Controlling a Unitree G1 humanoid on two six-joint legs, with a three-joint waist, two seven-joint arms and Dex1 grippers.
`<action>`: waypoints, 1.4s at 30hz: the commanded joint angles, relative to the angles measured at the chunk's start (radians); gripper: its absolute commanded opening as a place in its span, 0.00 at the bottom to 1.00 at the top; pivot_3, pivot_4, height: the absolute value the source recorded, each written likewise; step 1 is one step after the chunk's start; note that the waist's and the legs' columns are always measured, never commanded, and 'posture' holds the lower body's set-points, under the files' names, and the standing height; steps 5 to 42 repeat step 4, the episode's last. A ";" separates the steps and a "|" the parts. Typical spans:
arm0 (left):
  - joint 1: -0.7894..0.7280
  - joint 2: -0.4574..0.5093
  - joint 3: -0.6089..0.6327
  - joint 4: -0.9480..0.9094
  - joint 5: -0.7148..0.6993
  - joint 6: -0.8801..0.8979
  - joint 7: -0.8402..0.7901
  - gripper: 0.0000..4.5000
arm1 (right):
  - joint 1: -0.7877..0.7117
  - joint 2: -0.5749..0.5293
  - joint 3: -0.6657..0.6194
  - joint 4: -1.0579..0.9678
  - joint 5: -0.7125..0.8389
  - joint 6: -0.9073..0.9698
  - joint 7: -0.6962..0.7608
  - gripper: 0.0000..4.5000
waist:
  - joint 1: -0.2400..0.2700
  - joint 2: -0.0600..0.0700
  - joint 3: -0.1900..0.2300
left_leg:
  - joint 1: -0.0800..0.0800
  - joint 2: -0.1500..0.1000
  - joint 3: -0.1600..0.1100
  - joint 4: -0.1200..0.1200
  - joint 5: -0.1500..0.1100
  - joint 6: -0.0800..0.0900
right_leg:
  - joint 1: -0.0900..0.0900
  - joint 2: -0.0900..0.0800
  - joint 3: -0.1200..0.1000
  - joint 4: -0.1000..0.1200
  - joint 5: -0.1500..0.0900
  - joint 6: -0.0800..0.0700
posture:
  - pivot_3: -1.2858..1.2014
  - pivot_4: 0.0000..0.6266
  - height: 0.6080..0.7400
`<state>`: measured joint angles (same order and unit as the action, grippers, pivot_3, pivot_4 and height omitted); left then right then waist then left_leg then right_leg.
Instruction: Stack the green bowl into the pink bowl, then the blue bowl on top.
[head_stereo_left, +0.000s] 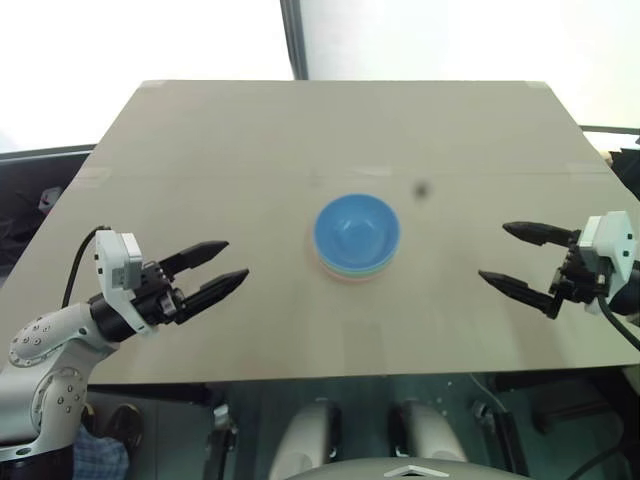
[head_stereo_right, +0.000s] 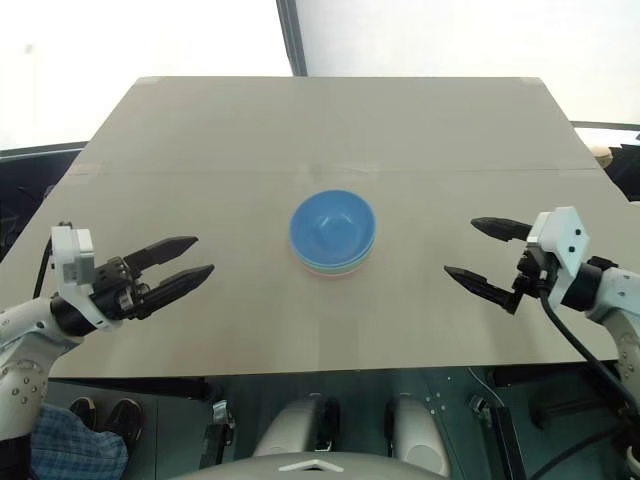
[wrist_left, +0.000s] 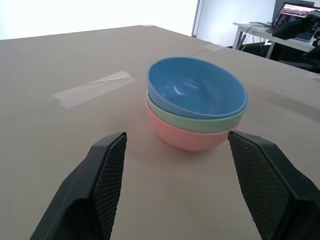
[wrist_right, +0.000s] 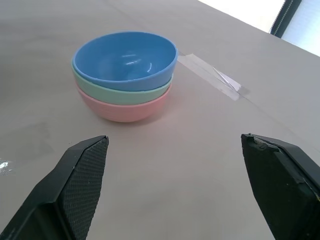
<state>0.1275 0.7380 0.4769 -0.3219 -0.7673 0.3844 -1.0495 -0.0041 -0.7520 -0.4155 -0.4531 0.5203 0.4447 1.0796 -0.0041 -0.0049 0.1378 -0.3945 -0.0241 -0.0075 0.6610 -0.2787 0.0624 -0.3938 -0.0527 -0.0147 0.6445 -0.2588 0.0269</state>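
Bowls sat stacked mid-table: blue bowl (wrist_left: 197, 90) in green bowl (wrist_left: 195, 118) in pink bowl (wrist_left: 190, 136). My left claw (head_stereo_left: 222, 271) and right claw (head_stereo_left: 512, 258) were wide, empty, well apart from them. I judged the best thing was keeping clear, not bumping it.

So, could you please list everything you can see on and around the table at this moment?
blue bowl: one, bright sky blue, top of the stack at the middle of the table
green bowl: one, pale mint green, nested between the blue bowl and the pink one
pink bowl: one, salmon pink, bottom of the stack, resting on the table
table: one, beige, bears the stack
tape strip: one, pale, stuck flat on the table near the stack
laptop: one, screen lit, on a desk in the background
left gripper: one, black, jaws open, left of the stack, apart from it
right gripper: one, black, jaws open wide, right of the stack, apart from it
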 joint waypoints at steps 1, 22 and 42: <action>-0.026 0.014 0.030 -0.004 -0.006 -0.030 -0.012 0.76 | 0.004 -0.019 -0.045 -0.004 0.038 -0.039 0.003 0.99 | 0.002 0.000 0.000 | 0.000 0.000 0.000 0.000 0.000 0.000 | 0.000 0.000 0.000 0.000 0.000 0.000 | 0.52 0.24 1.00; -0.035 0.013 0.028 0.002 0.003 -0.048 -0.021 0.76 | -0.003 -0.023 -0.044 0.005 0.045 -0.050 -0.010 0.99 | 0.003 0.000 0.000 | 0.000 0.000 0.000 0.000 0.000 0.000 | 0.000 0.000 0.000 0.000 0.000 0.000 | 0.52 0.24 1.00; -0.035 0.013 0.028 0.002 0.003 -0.048 -0.021 0.76 | -0.003 -0.023 -0.044 0.005 0.045 -0.050 -0.010 0.99 | 0.003 0.000 0.000 | 0.000 0.000 0.000 0.000 0.000 0.000 | 0.000 0.000 0.000 0.000 0.000 0.000 | 0.52 0.24 1.00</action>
